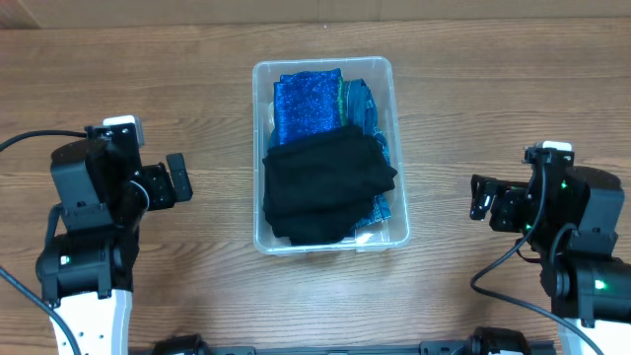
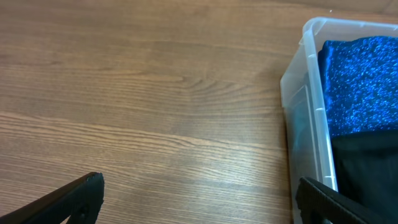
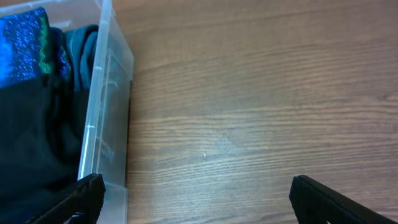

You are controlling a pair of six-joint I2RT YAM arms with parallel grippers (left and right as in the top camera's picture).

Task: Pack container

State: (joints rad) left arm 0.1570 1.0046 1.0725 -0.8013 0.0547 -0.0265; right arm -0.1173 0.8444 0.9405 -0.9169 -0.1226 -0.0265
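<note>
Wood table, clear fabric-filled rectangular container

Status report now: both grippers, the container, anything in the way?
Left gripper open, empty, beside container. Right gripper open, empty, opposite side. Container holds blue sparkly fabric, black cloth on top. No obstacle seen.

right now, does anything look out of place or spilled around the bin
Nothing stands out. The bin sits upright on the table, with the black cloth bunched over the blue cloth inside. Nothing lies spilled beside it, and the left gripper and right gripper are open, clear of it.
</note>
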